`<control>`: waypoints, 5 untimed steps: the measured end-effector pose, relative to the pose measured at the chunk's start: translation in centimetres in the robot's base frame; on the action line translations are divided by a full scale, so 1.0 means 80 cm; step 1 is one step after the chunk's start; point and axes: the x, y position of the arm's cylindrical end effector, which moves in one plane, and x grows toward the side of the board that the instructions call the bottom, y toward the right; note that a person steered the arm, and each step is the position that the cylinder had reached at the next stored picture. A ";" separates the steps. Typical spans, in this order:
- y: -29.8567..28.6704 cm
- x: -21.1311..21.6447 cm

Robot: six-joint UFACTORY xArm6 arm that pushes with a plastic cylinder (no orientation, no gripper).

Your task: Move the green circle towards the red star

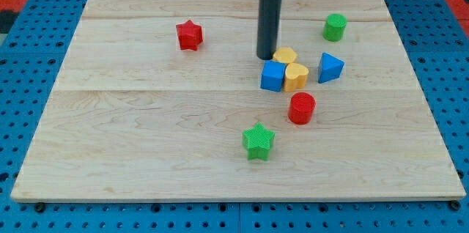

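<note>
1. My tip (pixel 265 57) rests on the wooden table (pixel 146 138), just left of the yellow block (pixel 285 56); this end effector has no jaws.
2. The green circle block (pixel 335 26) sits upper right, well apart from the red star block (pixel 189 35).

On the surface (pixel 146 138), the red star (pixel 190 35) lies upper left and the green circle (pixel 335 26) upper right. Between them is my tip (pixel 265 57), just left of the centre cluster: yellow block (pixel 285 56), blue cube (pixel 272 76) and yellow heart (pixel 296 76). The red circle (pixel 301 108) and green star (pixel 258 141) lie below.
</note>
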 end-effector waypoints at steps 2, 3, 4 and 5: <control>0.002 -0.002; 0.025 -0.006; 0.061 -0.018; 0.094 -0.024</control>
